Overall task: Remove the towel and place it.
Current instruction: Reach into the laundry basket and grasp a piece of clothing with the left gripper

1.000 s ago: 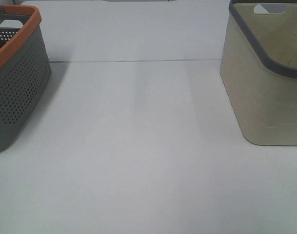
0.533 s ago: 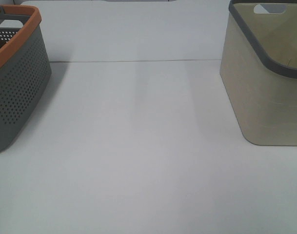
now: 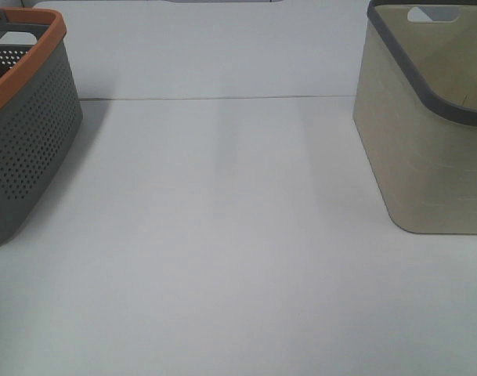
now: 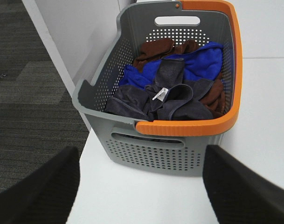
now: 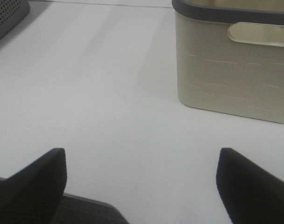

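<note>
The dark navy-grey towel (image 4: 179, 100) lies crumpled on top of the cloths in the grey perforated basket with an orange rim (image 4: 146, 163); its white tag (image 4: 161, 94) faces up. My left gripper (image 4: 141, 154) is open, empty, and back from the basket's near wall, apart from it. My right gripper (image 5: 142, 154) is open and empty over the white table (image 5: 109, 93), short of the beige basket (image 5: 225, 79). Neither gripper shows in the exterior high view, and the towel is hidden there.
A blue cloth (image 4: 202, 63) and a brown cloth (image 4: 155, 49) lie under and behind the towel. The grey basket (image 3: 27, 133) stands at the table's left edge, with dark carpet floor (image 4: 30, 93) beyond it. The beige basket (image 3: 426, 157) with a grey rim stands at the right.
</note>
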Tool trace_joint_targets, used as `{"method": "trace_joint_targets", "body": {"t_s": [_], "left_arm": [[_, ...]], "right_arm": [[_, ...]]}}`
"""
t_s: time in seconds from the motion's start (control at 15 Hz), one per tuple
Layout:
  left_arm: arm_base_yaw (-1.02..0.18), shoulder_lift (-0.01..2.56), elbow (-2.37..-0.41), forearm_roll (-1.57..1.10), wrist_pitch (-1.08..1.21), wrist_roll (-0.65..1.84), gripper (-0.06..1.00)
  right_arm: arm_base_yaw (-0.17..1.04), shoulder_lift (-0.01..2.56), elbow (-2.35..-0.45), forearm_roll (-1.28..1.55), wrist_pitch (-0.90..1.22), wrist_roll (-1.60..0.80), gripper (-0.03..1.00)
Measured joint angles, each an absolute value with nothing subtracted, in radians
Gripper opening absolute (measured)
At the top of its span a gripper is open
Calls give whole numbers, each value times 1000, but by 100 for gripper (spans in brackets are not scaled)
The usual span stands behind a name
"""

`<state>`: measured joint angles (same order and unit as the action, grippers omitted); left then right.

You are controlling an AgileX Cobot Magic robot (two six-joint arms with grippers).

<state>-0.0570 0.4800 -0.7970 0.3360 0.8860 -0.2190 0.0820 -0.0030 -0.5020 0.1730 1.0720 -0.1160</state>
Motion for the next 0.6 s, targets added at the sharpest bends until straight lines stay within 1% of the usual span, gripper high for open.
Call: {"method": "trace_joint_targets", "body": {"t_s": [0.33, 0.6], "left_arm": [[-57, 746, -882, 319, 769, -174, 70], [-57, 932, -1016, 261, 758, -57, 70]], "right_arm": [[82, -3, -502, 173, 1072, -116, 85], [82, -3, -502, 173, 1072, -116, 84]]}}
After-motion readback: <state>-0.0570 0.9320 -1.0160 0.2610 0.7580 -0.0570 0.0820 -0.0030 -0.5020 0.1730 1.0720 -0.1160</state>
